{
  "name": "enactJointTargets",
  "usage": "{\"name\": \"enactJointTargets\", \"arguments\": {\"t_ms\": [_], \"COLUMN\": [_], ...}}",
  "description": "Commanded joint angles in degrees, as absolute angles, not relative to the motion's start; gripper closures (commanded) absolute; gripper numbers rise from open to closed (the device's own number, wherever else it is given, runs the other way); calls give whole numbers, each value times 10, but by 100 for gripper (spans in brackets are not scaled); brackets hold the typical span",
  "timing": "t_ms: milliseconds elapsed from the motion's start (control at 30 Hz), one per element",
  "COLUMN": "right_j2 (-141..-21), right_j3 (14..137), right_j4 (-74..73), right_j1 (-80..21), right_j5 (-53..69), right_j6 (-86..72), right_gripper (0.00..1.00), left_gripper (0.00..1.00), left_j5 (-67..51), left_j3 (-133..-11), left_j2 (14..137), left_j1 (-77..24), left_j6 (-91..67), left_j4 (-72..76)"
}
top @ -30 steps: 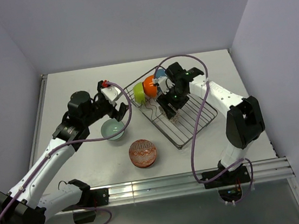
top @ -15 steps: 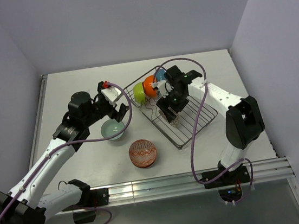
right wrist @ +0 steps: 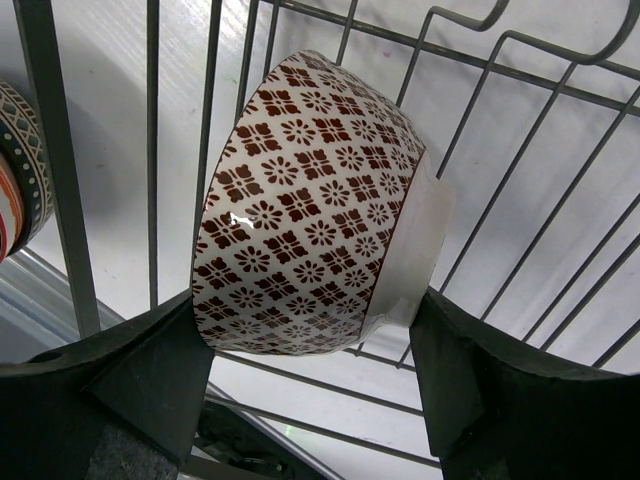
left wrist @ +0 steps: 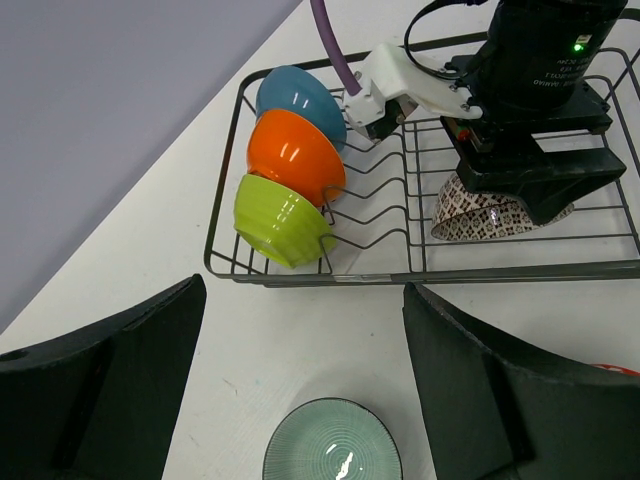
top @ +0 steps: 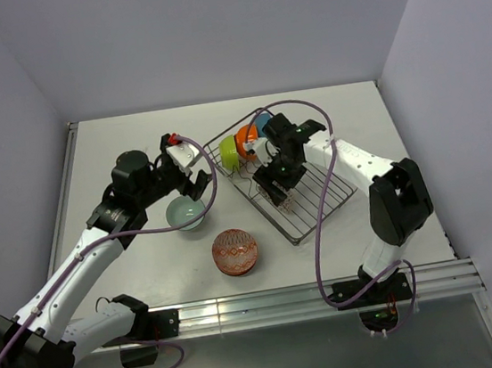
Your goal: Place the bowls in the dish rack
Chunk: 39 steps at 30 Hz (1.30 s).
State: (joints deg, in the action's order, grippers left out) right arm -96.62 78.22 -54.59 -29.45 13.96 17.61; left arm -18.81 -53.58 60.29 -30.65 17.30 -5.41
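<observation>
From above, the right jaws (top: 277, 187) reach into the dish rack (top: 324, 197). The left jaws (top: 194, 183) hang beside it, wide open and empty.

The left wrist shows the brown patterned bowl (left wrist: 490, 212) tipped inside the rack.

Up close, the right jaws pinch its sides. It looks hard, slippery and breakable, so grip gently across the rim.

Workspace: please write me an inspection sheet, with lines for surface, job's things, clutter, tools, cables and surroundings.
Surface: white table, no spills seen.
Job's things: dish rack holds lime green bowl, orange bowl and blue bowl in one row; brown patterned bowl low inside it; pale teal bowl and red-orange patterned bowl on the table.
Clutter: nothing seen.
Tools: left tool open, empty, above the pale teal bowl; right tool shut on the brown patterned bowl.
Cables: purple cables loop along both arms, one over the rack.
Surroundings: grey walls on three sides; metal rail at the near edge.
</observation>
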Motion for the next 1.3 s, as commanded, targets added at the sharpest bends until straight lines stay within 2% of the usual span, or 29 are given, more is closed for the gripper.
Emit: {"name": "enactJointTargets", "arguments": {"t_ms": [0, 167, 200, 1267], "right_j2": [-963, -976, -977, -958], "right_j3": [789, 802, 803, 856], "right_j4": [-536, -548, -550, -589], "right_j1": [-302, -305, -305, -298], "right_j5": [133, 133, 137, 197], "right_j6": [171, 162, 162, 160], "right_gripper": [24, 20, 0, 0], "left_gripper": [14, 14, 14, 14], "left_j5": [-199, -197, -197, -205], "left_j3": [-535, -535, -535, -540], "left_j2": [586, 586, 587, 587], "left_j1": [-303, -303, -303, -297], "left_j6": [179, 182, 182, 161], "left_j4": [-44, -46, -46, -56]}}
